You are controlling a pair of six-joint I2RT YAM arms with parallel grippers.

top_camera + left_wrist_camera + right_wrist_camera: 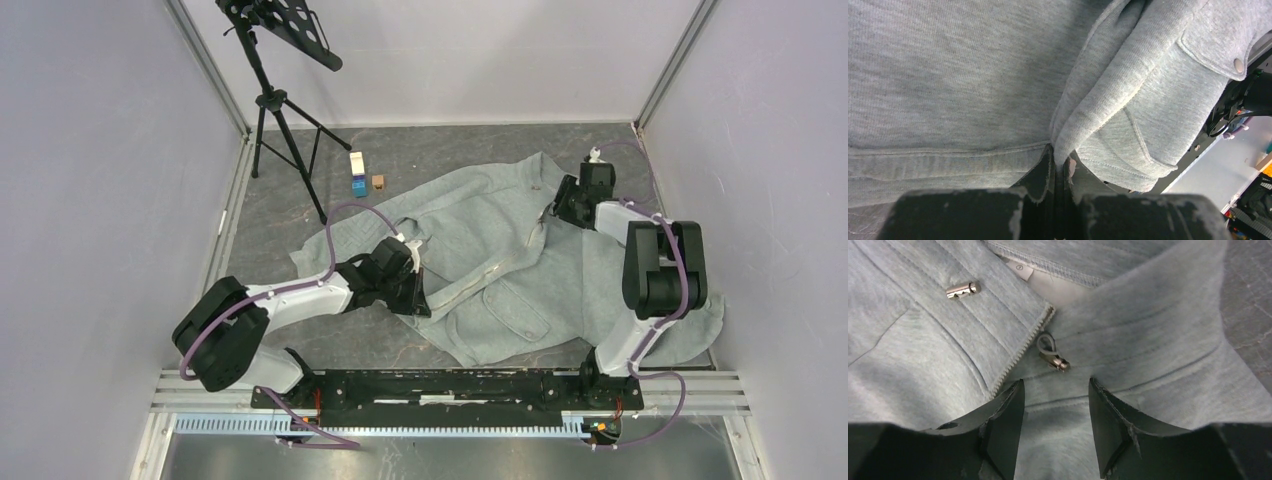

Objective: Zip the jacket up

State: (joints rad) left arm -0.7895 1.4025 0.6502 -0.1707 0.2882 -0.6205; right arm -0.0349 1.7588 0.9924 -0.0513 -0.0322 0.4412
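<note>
On the table (300,215), the jacket (470,225) lies spread flat from near the left side to the right edge. Its collar points toward the far right corner and its hem toward the near edge. The pale zipper (490,268) runs diagonally between the two grippers, and a rounded pocket (515,315) sits on the near side of it.

The left gripper (420,298) is at the hem end of the zipper. Its jaws are fully closed and pinch a fold of the jacket fabric at the bottom edge, as the left wrist view shows (1060,167).

The right gripper (558,205) is at the collar. Its jaws stand apart and grip nothing (1055,390). The fingertips rest on or just above the fabric; which one cannot be told. The metal zipper pull (1052,354) lies just ahead of the gap between them. A small metal snap (962,290) sits on the collar flap to one side.

A tripod stand (285,110) and three small boxes (358,175) are at the far left corner, apart from the jacket.
</note>
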